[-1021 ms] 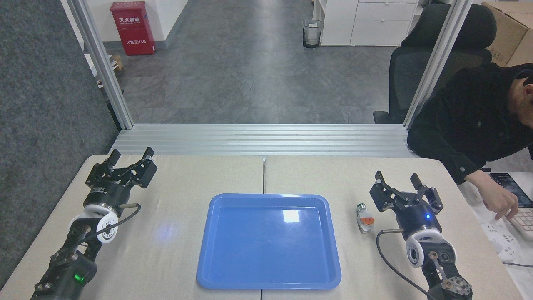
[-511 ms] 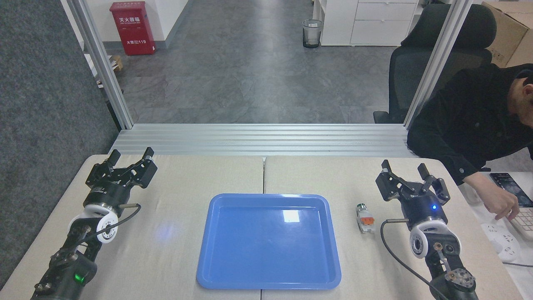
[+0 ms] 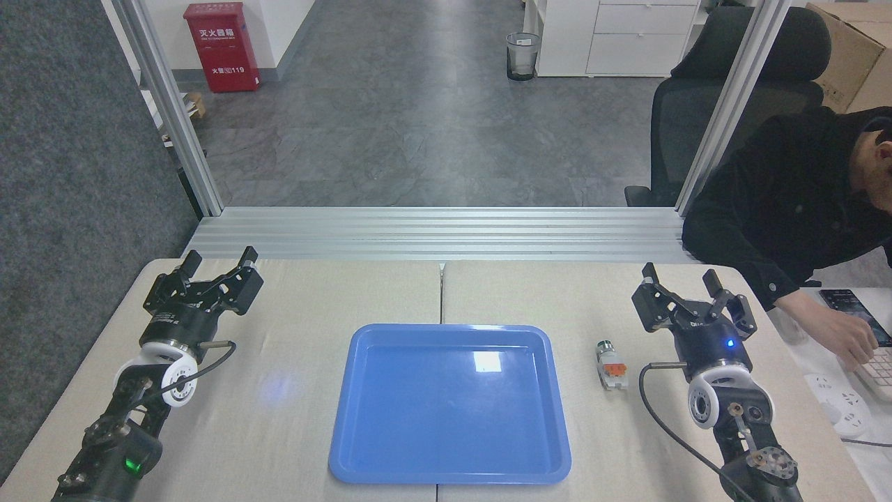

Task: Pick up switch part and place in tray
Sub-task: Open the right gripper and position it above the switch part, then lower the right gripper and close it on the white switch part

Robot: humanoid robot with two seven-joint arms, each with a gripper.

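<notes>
The switch part (image 3: 611,364), white with an orange middle and a silver-and-green round end, lies on the table just right of the blue tray (image 3: 362,446). Nothing lies inside the tray. My right gripper (image 3: 681,277) stands open, right of the part and a little farther back, apart from it. At the table's far left my left gripper (image 3: 219,257) is open too, with nothing between its fingers.
A person in a black sleeve (image 3: 773,230) leans in at the right, a hand (image 3: 854,345) on a keyboard beside a phone (image 3: 854,314). A seam (image 3: 441,293) runs down the table's middle. An office chair (image 3: 697,111) stands behind the aluminium frame.
My right gripper has moved to the right and farther back, away from the switch part, staying open. The left arm, part and tray have not moved.
</notes>
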